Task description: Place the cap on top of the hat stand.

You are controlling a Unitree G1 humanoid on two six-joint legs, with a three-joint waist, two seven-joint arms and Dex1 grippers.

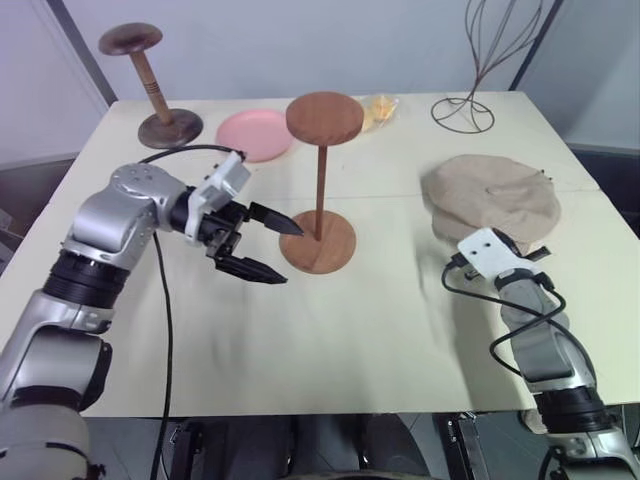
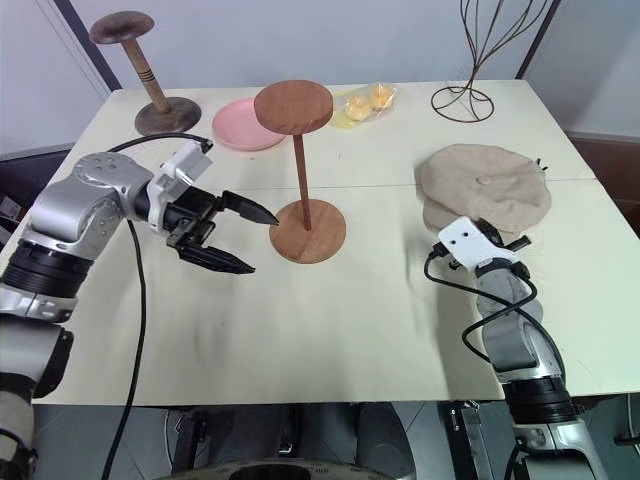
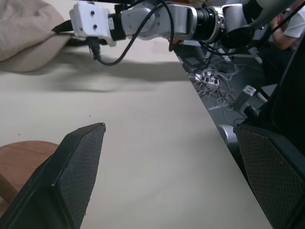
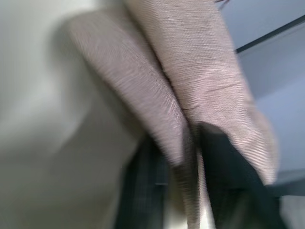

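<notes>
While the beige newsboy cap (image 1: 490, 197) lies on the table's right side, well apart from the reddish-brown hat stand (image 1: 321, 186), the right gripper (image 4: 183, 164) pinches its brim — soft, light fabric, likely to sag. Left gripper (image 1: 268, 247) spread, empty.

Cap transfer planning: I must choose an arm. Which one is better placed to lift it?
Right. The right gripper is shut on the cap; the left gripper hangs open by the hat stand.

Bare tabletop (image 1: 380, 330) runs open between hat stand (image 1: 321, 190) and cap (image 1: 490, 195) at right. Left gripper (image 1: 270, 247) hangs spread just left of the stand's base, crowding that side. Far edge is cluttered: dark stand (image 1: 150, 85), pink plate (image 1: 255, 134), wire stand (image 1: 470, 70).
</notes>
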